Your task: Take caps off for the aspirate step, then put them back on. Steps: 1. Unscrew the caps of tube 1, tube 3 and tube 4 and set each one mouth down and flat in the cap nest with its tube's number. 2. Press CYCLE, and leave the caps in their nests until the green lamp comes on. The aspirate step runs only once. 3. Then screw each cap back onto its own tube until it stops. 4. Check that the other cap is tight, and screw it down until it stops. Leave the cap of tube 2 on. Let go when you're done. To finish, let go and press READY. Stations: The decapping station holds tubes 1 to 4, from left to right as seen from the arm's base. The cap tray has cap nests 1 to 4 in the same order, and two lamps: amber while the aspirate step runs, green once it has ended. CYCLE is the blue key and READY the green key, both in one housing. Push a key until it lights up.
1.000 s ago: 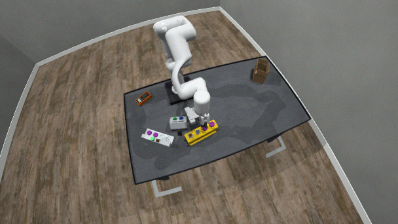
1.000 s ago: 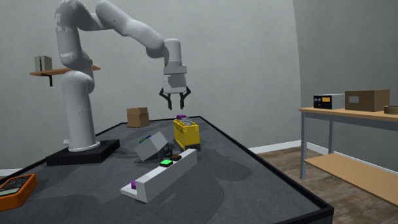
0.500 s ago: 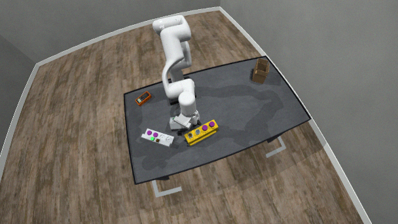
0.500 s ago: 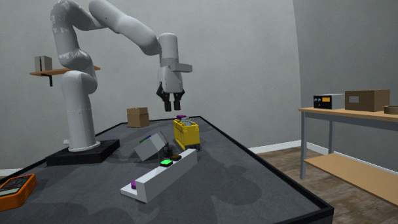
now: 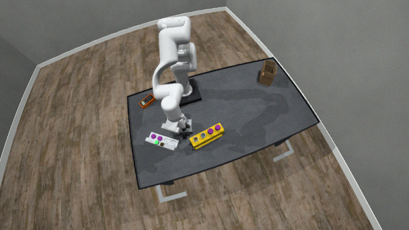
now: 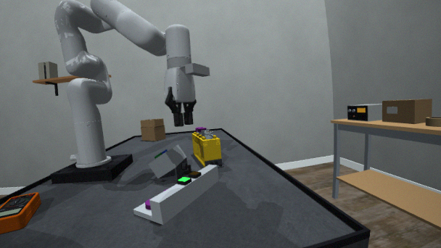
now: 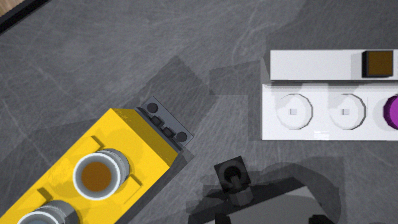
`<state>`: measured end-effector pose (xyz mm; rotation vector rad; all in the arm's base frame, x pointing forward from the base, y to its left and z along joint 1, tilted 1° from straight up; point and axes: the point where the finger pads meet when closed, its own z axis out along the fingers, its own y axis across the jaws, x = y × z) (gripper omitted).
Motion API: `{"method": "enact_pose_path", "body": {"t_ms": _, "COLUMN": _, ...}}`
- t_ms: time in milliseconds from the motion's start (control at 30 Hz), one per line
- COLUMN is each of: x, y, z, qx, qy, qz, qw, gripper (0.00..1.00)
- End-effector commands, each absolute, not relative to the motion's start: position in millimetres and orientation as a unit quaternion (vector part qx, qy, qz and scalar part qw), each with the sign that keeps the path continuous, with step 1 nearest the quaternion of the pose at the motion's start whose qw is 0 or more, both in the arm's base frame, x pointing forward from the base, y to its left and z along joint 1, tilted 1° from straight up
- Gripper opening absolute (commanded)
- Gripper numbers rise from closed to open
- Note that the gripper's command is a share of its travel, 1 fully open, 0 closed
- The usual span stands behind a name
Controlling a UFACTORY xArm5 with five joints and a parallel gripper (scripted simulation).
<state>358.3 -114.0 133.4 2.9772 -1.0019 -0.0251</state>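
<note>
Above the table (image 6: 254,203), between yellow tube block (image 6: 207,149) and white cap tray (image 6: 188,192), your gripper (image 6: 183,121) hangs, fingers half apart, gripping nothing.

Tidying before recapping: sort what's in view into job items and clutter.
Job: yellow decapping station, cap tray, purple caps, key housing, claw.
Clutter: orange multimeter, cardboard box, power supply, tape roll, wall-shelf box.

Tabletop (image 5: 235,101) looks matt dark grey w/ mottled, stone-like patches; arm (image 6: 87,120) smooth glossy white plastic; decapping station (image 7: 135,145) smooth yellow plastic; box (image 5: 268,72) at table's far corner looks like cardboard; floor (image 5: 84,134) wood planks.
</note>
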Motion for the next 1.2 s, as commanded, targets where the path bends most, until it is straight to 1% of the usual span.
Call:
{"method": "enact_pose_path", "body": {"t_ms": 0, "x": 351.5, "y": -148.6, "z": 134.5, "qx": 0.949, "qy": -0.317, "qz": -0.006, "qw": 0.0, "gripper": 0.46}}
{"method": "enact_pose_path", "body": {"t_ms": 67, "x": 347.7, "y": -162.9, "z": 134.5, "qx": 0.949, "qy": -0.317, "qz": -0.006, "qw": 0.0, "gripper": 0.46}}
{"method": "enact_pose_path", "body": {"t_ms": 133, "x": 347.7, "y": -162.9, "z": 134.5, "qx": 0.949, "qy": -0.317, "qz": -0.006, "qw": 0.0, "gripper": 0.46}}
{"method": "enact_pose_path", "body": {"t_ms": 633, "x": 318.0, "y": -275.7, "z": 134.5, "qx": 0.949, "qy": -0.317, "qz": -0.006, "qw": 0.001, "gripper": 0.46}}
{"method": "enact_pose_path", "body": {"t_ms": 1000, "x": 315.7, "y": -284.7, "z": 134.5, "qx": 0.949, "qy": -0.317, "qz": -0.006, "qw": 0.001, "gripper": 0.46}}
{"method": "enact_pose_path", "body": {"t_ms": 1167, "x": 315.3, "y": -284.6, "z": 109.4, "qx": 0.949, "qy": -0.317, "qz": -0.006, "qw": 0.001, "gripper": 0.46}}
